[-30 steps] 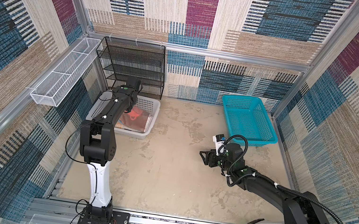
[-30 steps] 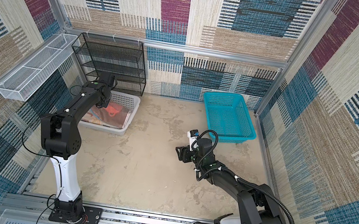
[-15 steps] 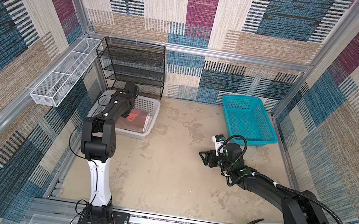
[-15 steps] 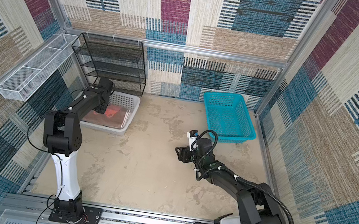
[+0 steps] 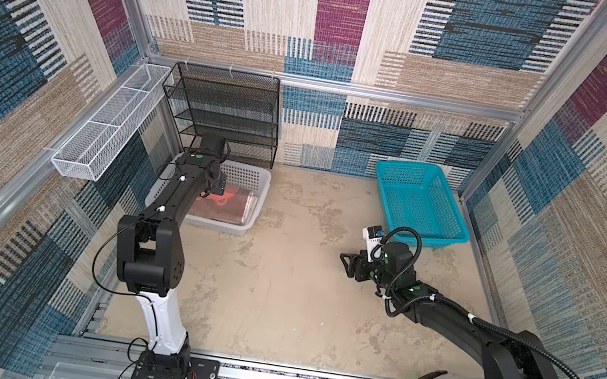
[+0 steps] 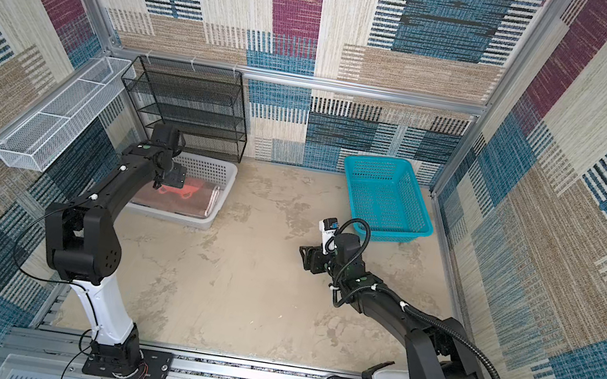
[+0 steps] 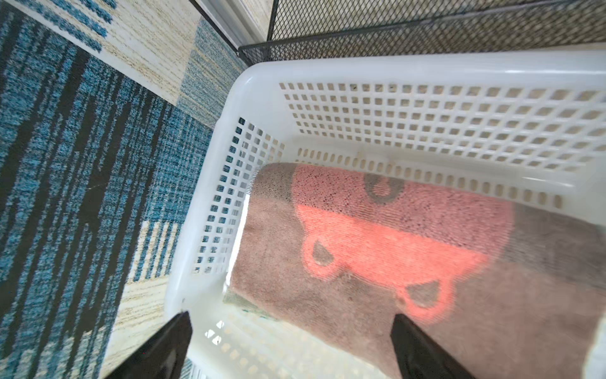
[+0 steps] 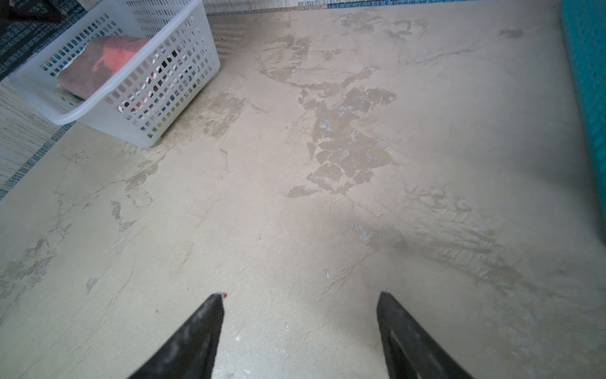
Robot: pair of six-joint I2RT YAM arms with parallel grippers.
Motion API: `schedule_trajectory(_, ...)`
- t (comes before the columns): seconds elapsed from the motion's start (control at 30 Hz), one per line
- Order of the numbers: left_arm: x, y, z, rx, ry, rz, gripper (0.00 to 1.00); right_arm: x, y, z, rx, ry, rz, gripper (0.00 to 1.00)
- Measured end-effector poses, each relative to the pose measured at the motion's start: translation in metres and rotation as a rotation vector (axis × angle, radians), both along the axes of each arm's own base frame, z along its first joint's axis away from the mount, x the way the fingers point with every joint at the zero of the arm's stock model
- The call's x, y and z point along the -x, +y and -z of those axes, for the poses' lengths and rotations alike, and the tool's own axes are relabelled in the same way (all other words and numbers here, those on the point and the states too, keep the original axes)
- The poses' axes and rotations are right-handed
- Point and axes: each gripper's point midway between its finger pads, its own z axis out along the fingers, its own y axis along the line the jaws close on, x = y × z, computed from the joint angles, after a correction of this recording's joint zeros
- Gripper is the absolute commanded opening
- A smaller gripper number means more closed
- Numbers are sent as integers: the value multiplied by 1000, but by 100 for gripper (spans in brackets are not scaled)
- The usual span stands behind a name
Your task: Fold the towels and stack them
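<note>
Your left gripper is released: its two black fingers stand wide apart with nothing between them. It hangs over the near corner of the white basket, one finger above the basket's rim and the other above the top towel. That towel lies flat and folded inside the basket, directly below and ahead of the fingertips, brown with a coral-orange figure across it. The tips are clear of the cloth. More cloth under it shows through the holes in the basket's wall in the right wrist view. Just beyond the basket, past the left gripper, stands the black mesh rack. Your right gripper is also released, fingers spread and holding nothing. It hovers low over the bare, mottled table. The white basket with the towel sits well apart from it, far ahead and off to one side. The teal basket stands ahead of and beside the right gripper, and no towel shows in it in both top views.
</note>
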Motion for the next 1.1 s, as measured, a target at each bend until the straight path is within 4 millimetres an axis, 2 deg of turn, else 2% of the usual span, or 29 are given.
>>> schedule_trajectory(0.23,35,-48,-1,73,-67,127,99,-14,-15,-17,44,-71,72,88)
schedule_trajectory(0.37,61,-71,-5,101,-147,195,99,-25,-43,-25,58,-94,159,100)
schedule_trajectory(0.57,103,-99,-21,171,-331,310,99,-37,-87,-40,82,-139,301,100)
schedule_trajectory(0.7,128,-101,-24,206,-453,338,99,-37,-106,-44,124,-174,380,100)
schedule_trajectory(0.8,143,-102,-18,223,-519,350,99,-38,-131,-47,163,-210,471,100)
schedule_trajectory(1.0,151,-96,14,213,-523,328,99,-29,-177,-36,215,-265,640,100)
schedule_trajectory(1.1,153,-86,41,179,-510,287,99,-22,-196,-23,239,-291,705,100)
